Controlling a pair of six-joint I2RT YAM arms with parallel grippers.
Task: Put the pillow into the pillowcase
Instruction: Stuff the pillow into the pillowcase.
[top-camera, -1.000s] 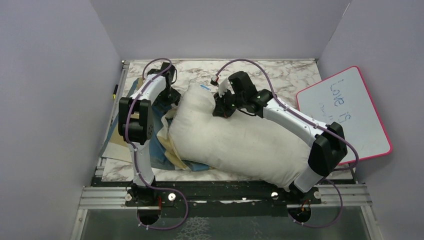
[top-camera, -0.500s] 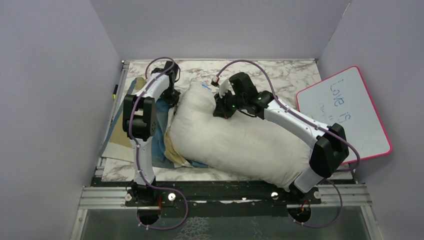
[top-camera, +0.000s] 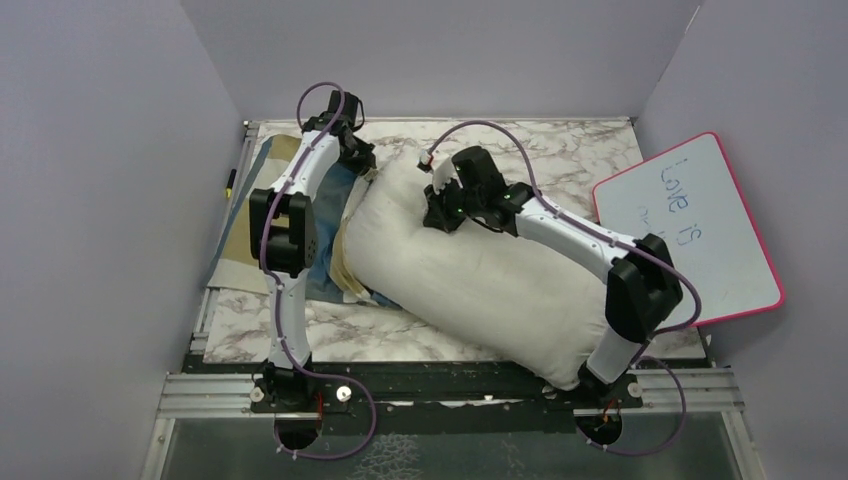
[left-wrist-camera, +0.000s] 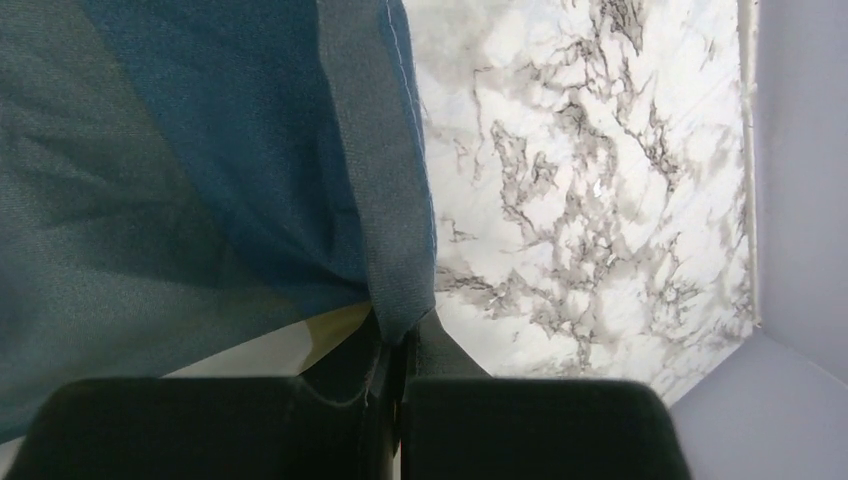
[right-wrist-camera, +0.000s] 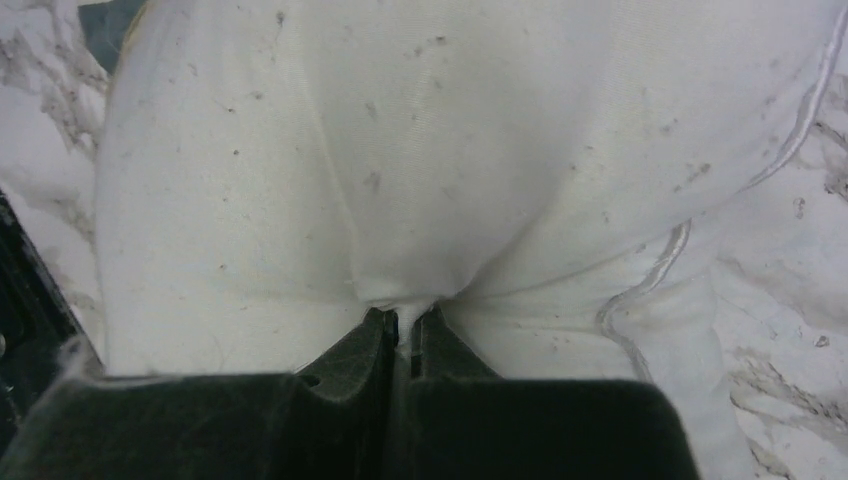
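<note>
**Both claws clamped: left on pillowcase hem, right on pillow**

Top view: we see the plump off-white, lightly speckled rectangular fabric pillow (top-camera: 490, 275) lying diagonally on the white-and-grey marble-patterned worktop (top-camera: 570, 150). It runs from the far centre down to the near right, where its corner sits beside the right arm's base. Its left end rests on the thin fabric pillowcase of blue, tan and cream blocks (top-camera: 338, 190). The pillowcase is spread flat along the left side of the worktop, partly under the left arm. The pillow lies on top of the case, outside it.

Left claw (left-wrist-camera: 400, 335): the jaws are pressed together on the stitched blue hem of the pillowcase. In the left wrist view the blue cloth fills the left of the frame and its edge runs straight down into the jaws. A cream patch shows just beside the fingers, and bare marble lies to the right. From above, this claw (top-camera: 365, 165) sits at the far left, just beside the pillow's far end.

Right claw (right-wrist-camera: 405, 322): the jaws are pinched tight on a small fold of the pillow's fabric, with creases radiating from the grip. From above, it (top-camera: 440, 207) sits on the pillow's far end.

A flat pink-rimmed whiteboard with blue handwriting (top-camera: 690, 230) leans at the right edge, apart from the pillow.
</note>
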